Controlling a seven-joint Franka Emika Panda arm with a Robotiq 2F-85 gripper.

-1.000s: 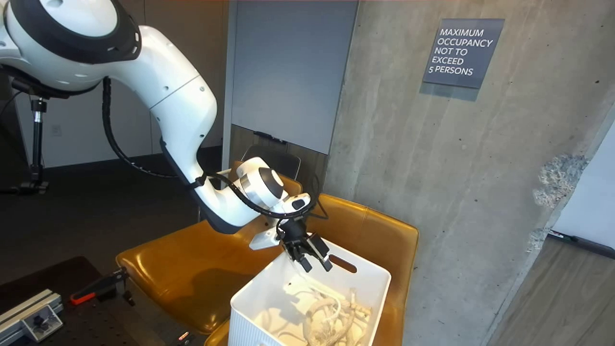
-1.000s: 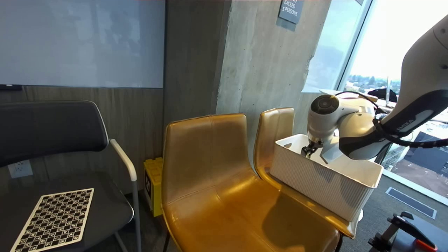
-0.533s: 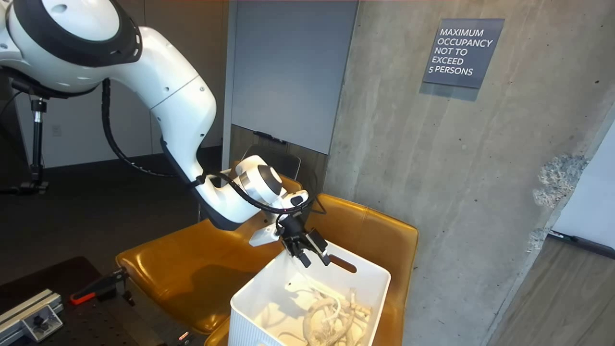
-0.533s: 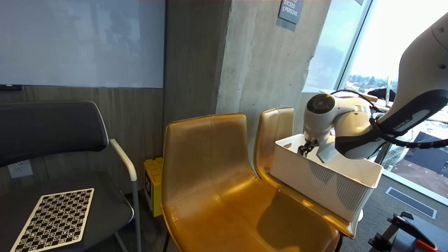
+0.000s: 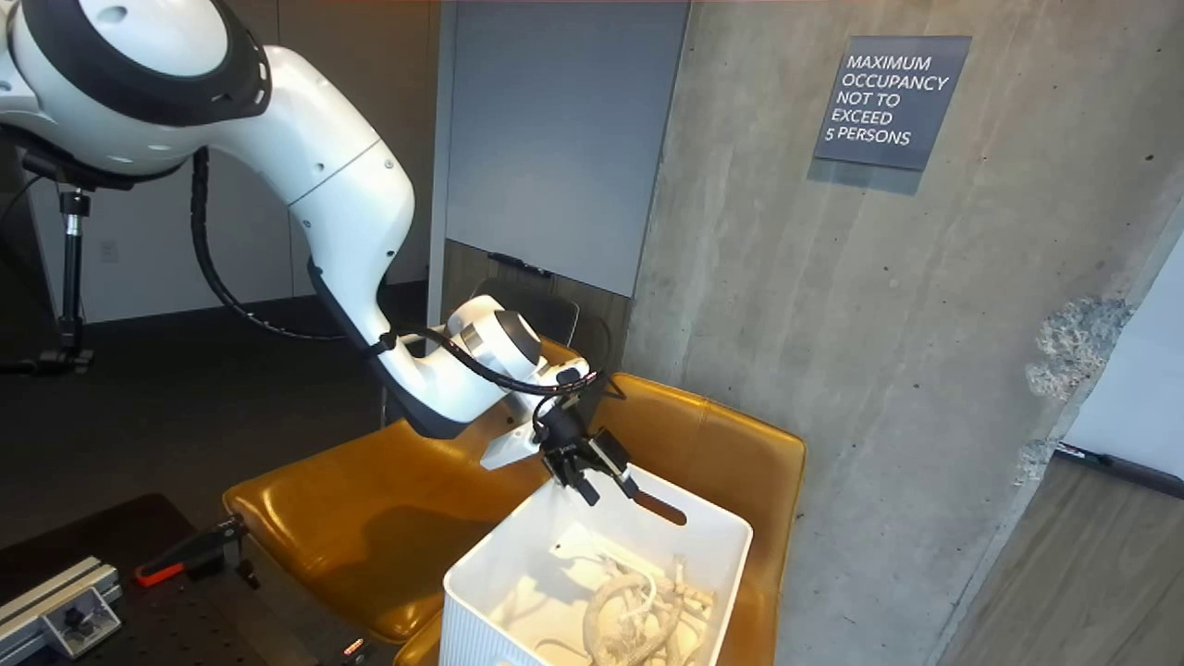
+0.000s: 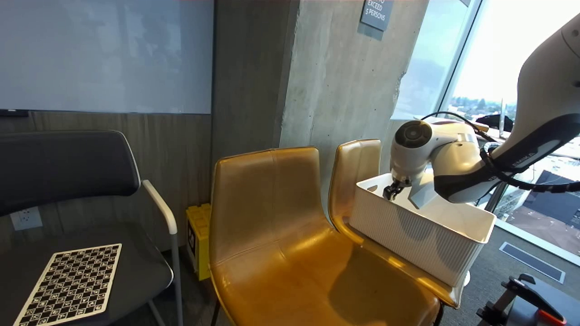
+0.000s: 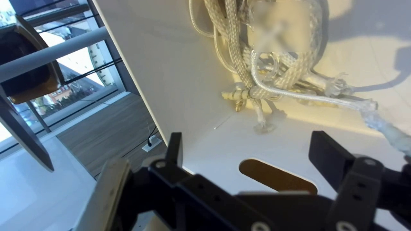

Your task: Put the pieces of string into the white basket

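The string (image 7: pixel 295 72) is down in the basket (image 6: pixel 414 237), a loopy cream mess on the bottom, bunched toward one side. The gripper (image 7: pixel 252 153) hangs over the slot handle (image 5: pixel 661 509) end, fingers (image 7: pixel 329 155) spread wide, with most of the string well below them. Basket's on a tan chair (image 6: pixel 355 170), another tan chair (image 6: pixel 267 203) just beside it. Well apart there's a dark chair (image 6: pixel 68 170), checkered board (image 6: pixel 72 283) on its seat.

Free room above string (image 7: pixel 293 74), basket walls (image 5: pixel 710 548) around
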